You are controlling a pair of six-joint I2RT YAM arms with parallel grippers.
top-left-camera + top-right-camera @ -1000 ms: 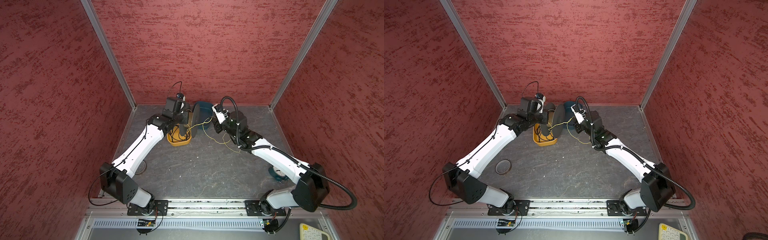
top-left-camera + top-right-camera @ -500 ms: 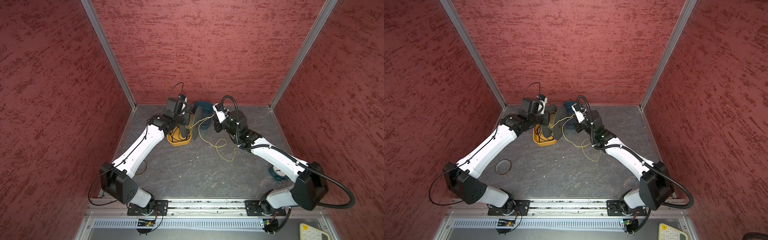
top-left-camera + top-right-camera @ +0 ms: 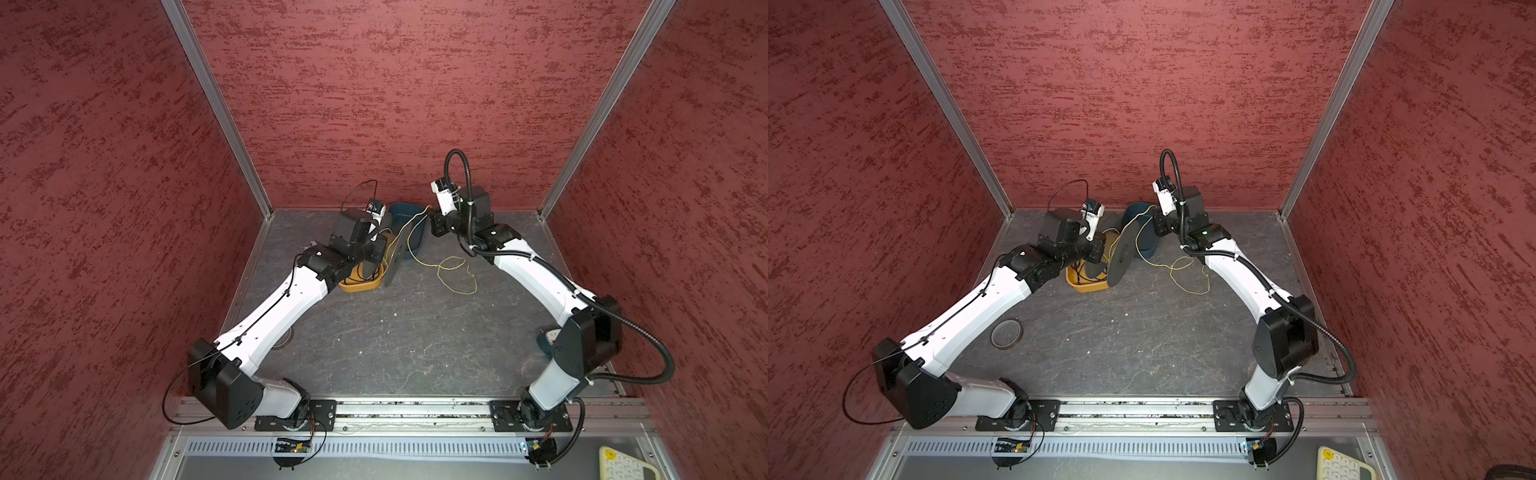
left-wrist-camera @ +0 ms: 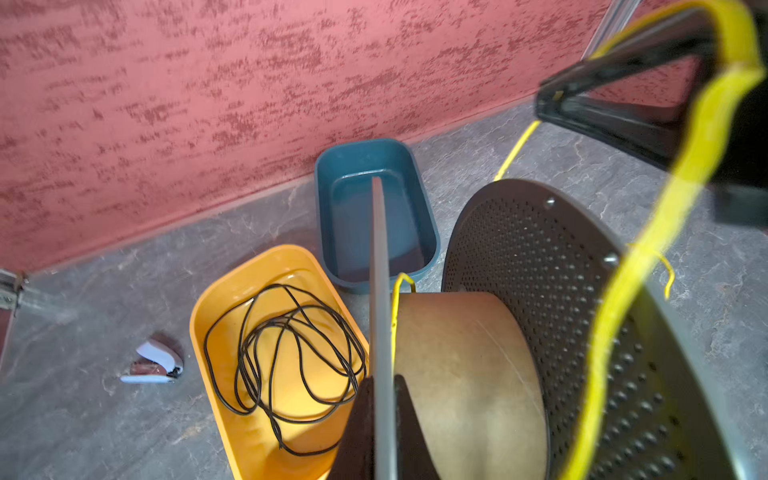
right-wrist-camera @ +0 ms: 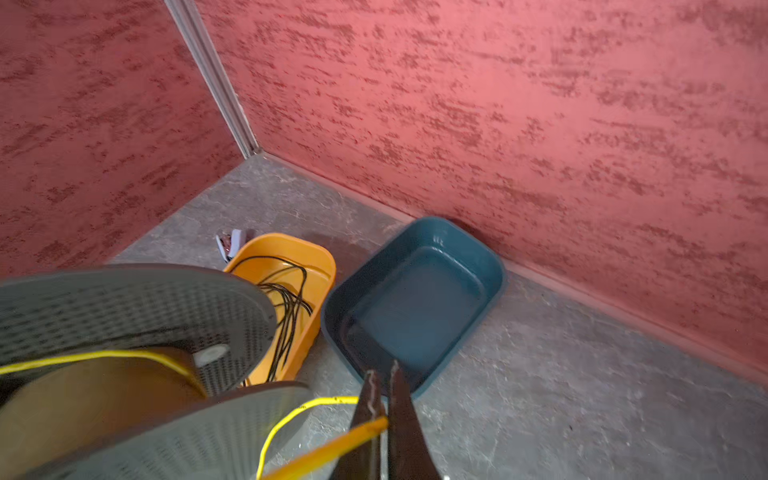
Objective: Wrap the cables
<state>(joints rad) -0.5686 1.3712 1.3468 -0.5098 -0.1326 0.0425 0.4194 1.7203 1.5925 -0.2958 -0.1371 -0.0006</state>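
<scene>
The right gripper (image 5: 382,370) is clamped shut on the yellow cable (image 5: 332,400), apparently mid-length. Thin, light and limp, the cable probably handles best pinched close to the spool (image 4: 465,365). The left gripper (image 4: 382,390) clamps the spool's flange. One strand runs to the core, and slack loops lie on the surface (image 3: 395,345) beside the right arm.

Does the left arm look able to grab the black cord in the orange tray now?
Probably not: the left gripper is shut on the spool. The black cord lies uncovered close below, but the jaws are occupied.
</scene>
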